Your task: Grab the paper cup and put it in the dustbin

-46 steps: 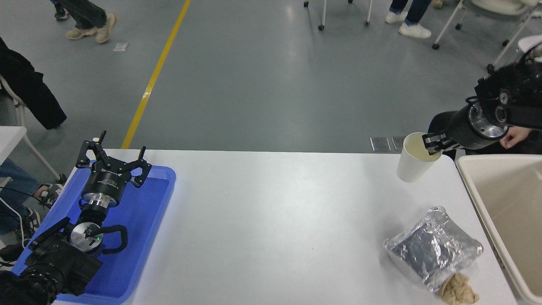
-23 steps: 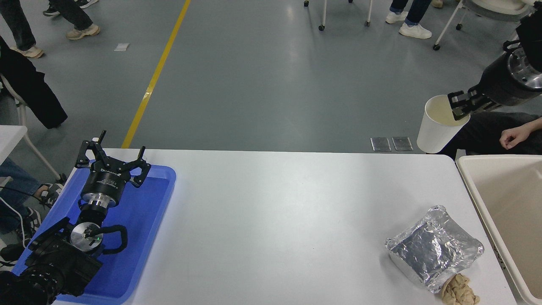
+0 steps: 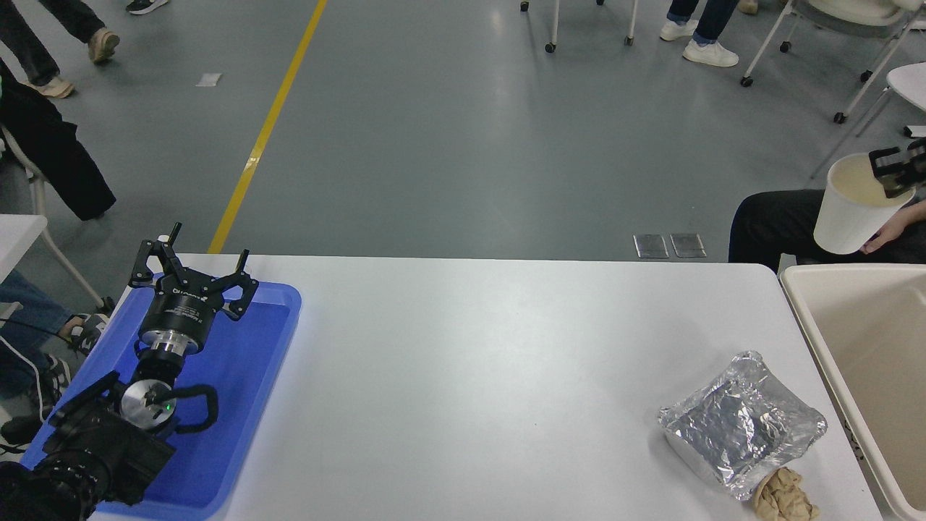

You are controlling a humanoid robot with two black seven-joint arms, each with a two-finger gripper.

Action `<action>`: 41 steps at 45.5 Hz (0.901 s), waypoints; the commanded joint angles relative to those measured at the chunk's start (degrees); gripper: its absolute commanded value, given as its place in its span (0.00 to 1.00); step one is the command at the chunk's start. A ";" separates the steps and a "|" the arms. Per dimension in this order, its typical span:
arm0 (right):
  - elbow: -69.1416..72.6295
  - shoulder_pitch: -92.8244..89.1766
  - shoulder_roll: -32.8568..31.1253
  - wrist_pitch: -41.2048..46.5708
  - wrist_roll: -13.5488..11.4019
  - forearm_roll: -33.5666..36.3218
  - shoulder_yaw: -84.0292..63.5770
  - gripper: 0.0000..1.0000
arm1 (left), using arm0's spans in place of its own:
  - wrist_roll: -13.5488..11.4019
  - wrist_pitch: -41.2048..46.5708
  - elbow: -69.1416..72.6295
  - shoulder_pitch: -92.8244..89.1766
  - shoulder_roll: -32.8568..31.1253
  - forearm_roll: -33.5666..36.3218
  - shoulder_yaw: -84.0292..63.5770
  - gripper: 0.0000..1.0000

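The pickup was done: the right end effector [image 3: 895, 174] pinched the small white tapered paper cup [image 3: 854, 206] by its rim, aloft at two o'clock above the large cream-beige rectangular plastic dustbin [image 3: 803, 311], release pending (left end effector [image 3: 189, 269] parked open at eight o'clock).

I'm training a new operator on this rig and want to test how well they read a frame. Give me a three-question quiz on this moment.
1. True or false: the paper cup stands on the table.
2. What lies nearest the foil bag? A) the blue tray B) a crumpled brown wad C) the paper cup
3. Fill in: the left gripper is parked over the ____ tray.

Key
1. False: the right gripper holds it by the rim in the air, up past the dustbin's far rim.
2. B: it touches the bag's near end.
3. Blue.
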 commanded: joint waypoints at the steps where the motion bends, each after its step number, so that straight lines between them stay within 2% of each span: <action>1: -12.43 -11.80 -7.98 -1.49 0.29 -1.28 2.82 0.00 | -0.09 0.00 -0.01 -0.01 0.07 0.00 0.00 1.00; 5: -18.31 -20.76 -10.36 -3.95 0.20 -1.20 9.06 0.00 | -0.09 0.00 -0.01 -0.01 0.07 0.00 0.00 1.00; 12: -25.79 -35.35 -10.53 -7.38 0.20 -0.49 20.05 0.00 | -0.09 0.00 -0.01 -0.01 0.07 0.00 0.00 1.00; 21: -28.26 -50.47 -10.01 -15.72 -0.06 0.39 31.30 0.00 | -0.09 0.00 -0.01 0.08 0.16 0.00 0.00 1.00; 27: -30.98 -58.56 -6.67 -20.21 -0.33 2.40 36.22 0.00 | -0.09 0.00 -0.01 0.08 0.25 0.00 0.00 1.00; 35: -39.24 -68.41 -0.96 -22.41 -0.33 11.19 37.81 0.00 | -0.09 0.00 -0.01 0.08 0.25 0.00 0.00 1.00; 41: -39.77 -69.82 0.54 -23.02 -0.33 12.52 37.81 0.00 | -0.17 0.00 -0.01 0.08 0.25 0.00 0.00 1.00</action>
